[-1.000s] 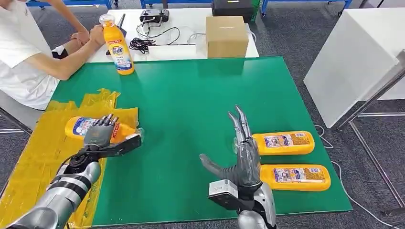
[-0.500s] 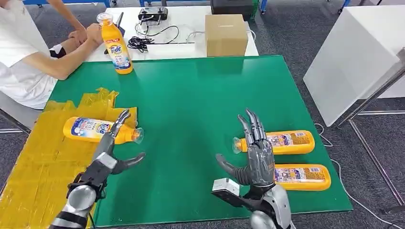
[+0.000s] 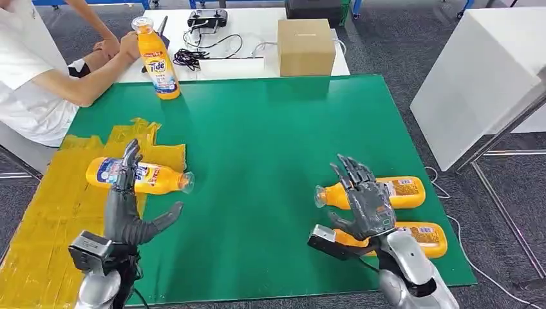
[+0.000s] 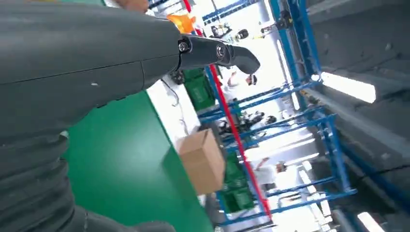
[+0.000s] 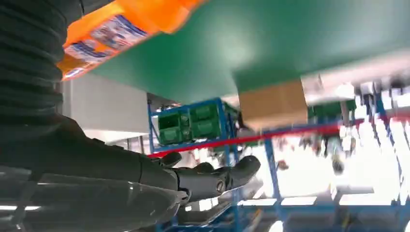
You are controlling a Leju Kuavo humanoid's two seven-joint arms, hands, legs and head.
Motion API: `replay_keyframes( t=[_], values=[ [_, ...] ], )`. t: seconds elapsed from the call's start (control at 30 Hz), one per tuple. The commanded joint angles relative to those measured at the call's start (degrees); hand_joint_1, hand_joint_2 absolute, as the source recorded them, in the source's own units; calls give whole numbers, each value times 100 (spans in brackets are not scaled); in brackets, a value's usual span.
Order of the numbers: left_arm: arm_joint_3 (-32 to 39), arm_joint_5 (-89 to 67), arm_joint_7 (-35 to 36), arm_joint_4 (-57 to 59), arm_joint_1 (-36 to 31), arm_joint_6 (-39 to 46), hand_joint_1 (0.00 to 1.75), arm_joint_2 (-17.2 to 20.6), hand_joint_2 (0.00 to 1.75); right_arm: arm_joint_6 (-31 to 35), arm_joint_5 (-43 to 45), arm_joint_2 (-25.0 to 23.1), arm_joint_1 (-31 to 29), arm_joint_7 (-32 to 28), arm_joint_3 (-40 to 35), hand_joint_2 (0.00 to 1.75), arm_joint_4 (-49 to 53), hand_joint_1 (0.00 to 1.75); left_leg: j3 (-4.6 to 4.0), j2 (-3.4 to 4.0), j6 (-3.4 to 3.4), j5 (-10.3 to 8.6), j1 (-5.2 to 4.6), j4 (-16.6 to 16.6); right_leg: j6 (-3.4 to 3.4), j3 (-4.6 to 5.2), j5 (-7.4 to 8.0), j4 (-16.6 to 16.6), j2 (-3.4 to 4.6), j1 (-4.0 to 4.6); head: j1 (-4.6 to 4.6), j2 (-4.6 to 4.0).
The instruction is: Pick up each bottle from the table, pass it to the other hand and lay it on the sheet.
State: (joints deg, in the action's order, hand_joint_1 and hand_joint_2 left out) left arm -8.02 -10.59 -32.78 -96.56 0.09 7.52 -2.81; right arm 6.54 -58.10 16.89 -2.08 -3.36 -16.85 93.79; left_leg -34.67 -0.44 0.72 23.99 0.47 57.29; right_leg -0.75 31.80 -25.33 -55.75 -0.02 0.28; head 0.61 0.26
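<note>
One orange bottle lies on the yellow sheet at the table's left, cap toward the centre. My left hand is raised just in front of it, fingers apart and empty. At the right, two orange bottles lie side by side: the farther one and the nearer one. My right hand hovers over the neck end of the farther bottle with fingers spread and holds nothing. That bottle shows close beside the hand in the right wrist view.
A person at the far left steadies an upright orange Tide bottle on the green mat. A cardboard box and cables sit on the white table behind. A white cabinet stands to the right.
My left hand has risen away from the bottle on the sheet and drawn back toward me, fingers open. My right hand has shifted right and lowered over the farther right-hand bottle.
</note>
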Motion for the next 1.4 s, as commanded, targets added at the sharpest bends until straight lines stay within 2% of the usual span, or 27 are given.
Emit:
replay_keyframes(
  t=[0.03,0.37,0.4,0.63,0.8,1.03,1.4],
  values=[
    [157,638,39,131,-52,140,0,-303,175,-333,240,741,-466,-258,285,175,-1385,0,26,-5,5,6,-2,-7,-10,-33,-4,15,-7,-2,0,0],
    [121,666,47,235,-104,138,0,-273,175,-345,207,663,-642,-220,192,175,-1615,0,36,3,-1,10,-1,-9,-6,-37,-8,13,0,-2,0,0],
    [98,676,47,248,-105,131,0,-268,175,-376,210,676,-678,-177,178,175,-1695,0,15,3,0,4,0,-5,-4,-17,-2,9,1,1,0,0],
    [-40,721,47,507,-225,129,0,-253,175,-377,278,611,-1083,-96,157,175,-2766,0,52,6,4,11,1,-14,-13,-57,-4,26,1,2,-2,0],
    [-88,737,49,654,-278,137,0,-274,175,-214,94,431,-1267,40,109,175,-3153,0,23,5,1,3,0,-9,-4,-25,0,14,2,0,0,0],
    [-143,734,78,819,-334,164,0,-290,175,-236,-179,432,-1642,299,12,175,-3863,0,26,6,1,5,-1,-8,-4,-27,-2,13,3,-1,0,0],
    [-200,811,121,1081,-467,114,0,-320,175,-214,-312,269,-2231,347,15,175,-5173,0,29,5,2,1,1,-6,-4,-31,1,13,-1,2,2,0]
  ],
)
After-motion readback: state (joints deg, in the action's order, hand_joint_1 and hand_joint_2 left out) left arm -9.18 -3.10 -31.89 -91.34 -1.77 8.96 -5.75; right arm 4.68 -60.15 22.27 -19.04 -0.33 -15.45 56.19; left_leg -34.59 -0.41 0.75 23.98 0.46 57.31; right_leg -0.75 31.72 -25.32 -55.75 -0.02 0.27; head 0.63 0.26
